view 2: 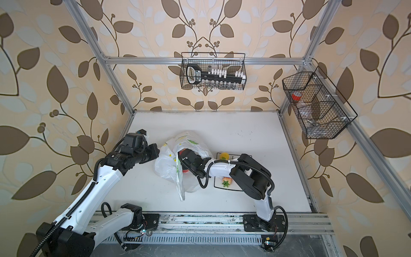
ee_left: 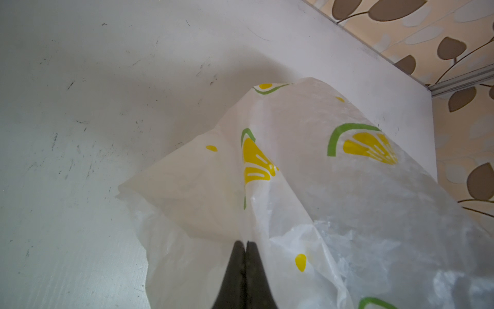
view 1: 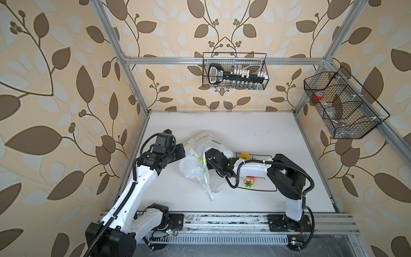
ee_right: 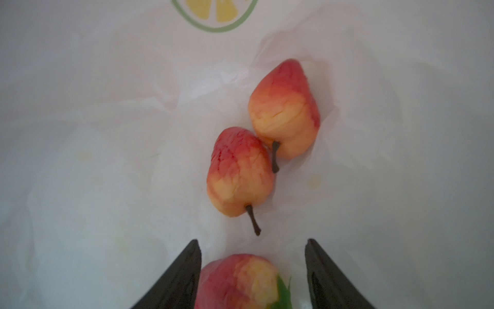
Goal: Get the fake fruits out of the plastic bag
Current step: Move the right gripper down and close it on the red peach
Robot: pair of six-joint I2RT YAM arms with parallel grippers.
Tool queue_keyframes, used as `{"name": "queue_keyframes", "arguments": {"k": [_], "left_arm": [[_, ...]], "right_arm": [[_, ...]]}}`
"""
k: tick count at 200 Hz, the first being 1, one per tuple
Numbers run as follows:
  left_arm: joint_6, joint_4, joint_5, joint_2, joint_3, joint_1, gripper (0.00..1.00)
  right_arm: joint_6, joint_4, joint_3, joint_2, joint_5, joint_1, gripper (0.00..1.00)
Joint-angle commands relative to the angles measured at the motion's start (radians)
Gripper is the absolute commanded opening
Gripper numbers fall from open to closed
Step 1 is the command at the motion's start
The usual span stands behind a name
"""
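White table (view 1: 244, 133): flat top, scuffed with dark marks, edged by an aluminium frame (view 1: 222, 110). Lying directly on it: plastic bag (view 1: 191, 165), crumpled, near the middle; plate (view 1: 261, 186), square, white, black-rimmed, just right of the bag.

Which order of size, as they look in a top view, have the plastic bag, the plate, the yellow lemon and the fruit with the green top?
1. plastic bag
2. plate, half hidden by the right arm
3. yellow lemon and fruit with the green top: alike, so not ranked
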Motion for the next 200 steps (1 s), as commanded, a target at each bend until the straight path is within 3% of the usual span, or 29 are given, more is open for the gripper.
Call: {"name": "queue_keyframes", "arguments": {"k": [1, 38, 108, 200], "left_arm": [[0.033, 0.033, -0.021, 0.017, 0.012, 0.026, 0.00], [0.060, 0.057, 0.034, 0.072, 0.026, 0.104, 0.00], [0.089, 0.072, 0.104, 0.137, 0.048, 0.185, 0.00], [0.105, 0.066, 0.140, 0.146, 0.063, 0.188, 0.00]], "right_arm": [[-0.216, -0.036, 0.046, 0.023, -0.069, 0.011, 0.64], [-0.420, -0.123, 0.137, 0.086, -0.147, 0.028, 0.66], [-0.582, -0.238, 0.232, 0.166, -0.130, 0.059, 0.70], [-0.602, -0.275, 0.161, 0.146, -0.108, 0.085, 0.69]]}}
